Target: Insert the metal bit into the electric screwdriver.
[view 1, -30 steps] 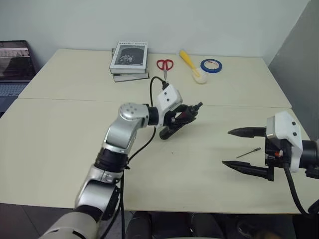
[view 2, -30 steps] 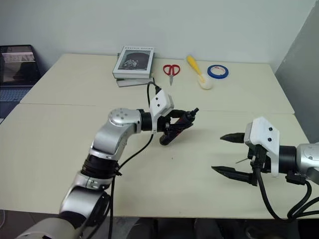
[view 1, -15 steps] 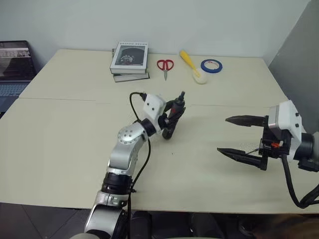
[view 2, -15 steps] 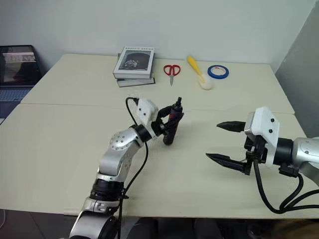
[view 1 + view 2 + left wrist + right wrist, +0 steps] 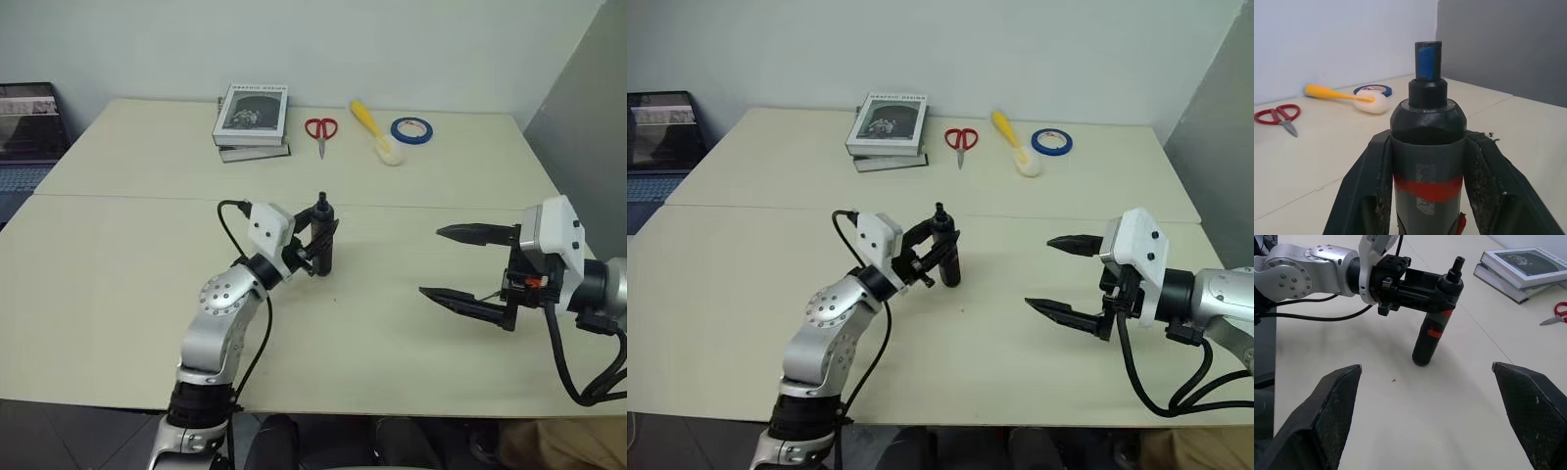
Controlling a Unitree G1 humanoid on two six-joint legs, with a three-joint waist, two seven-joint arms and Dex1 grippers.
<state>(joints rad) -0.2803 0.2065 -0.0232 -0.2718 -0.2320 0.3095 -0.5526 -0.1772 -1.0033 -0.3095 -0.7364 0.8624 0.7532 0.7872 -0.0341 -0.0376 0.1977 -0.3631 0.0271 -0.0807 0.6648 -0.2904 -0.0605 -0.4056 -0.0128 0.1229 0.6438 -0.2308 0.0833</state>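
Observation:
The electric screwdriver (image 5: pixel 324 247) is black with a red band and a bluish tip (image 5: pixel 1428 61). It stands nearly upright, tip up, near the middle of the table, with its lower end close to the tabletop. My left gripper (image 5: pixel 322 238) is shut on its upper body, one finger (image 5: pixel 1369 186) on each side. My right gripper (image 5: pixel 430 261) hovers open and empty to the right, well apart from the tool, its fingers (image 5: pixel 1334 406) spread wide. The metal bit (image 5: pixel 488 293) lies on the table beneath that gripper, mostly hidden behind the lower finger.
Along the far edge lie a stack of books (image 5: pixel 251 117), red scissors (image 5: pixel 319 128), a yellow-handled brush (image 5: pixel 377 133) and a blue tape roll (image 5: pixel 411 128). A laptop (image 5: pixel 27 137) sits off the table's left. A grey partition (image 5: pixel 588 108) rises on the right.
My left arm has pulled the screwdriver back and to the left and tipped it from slanted to nearly upright. The right gripper has stayed open in about the same place.

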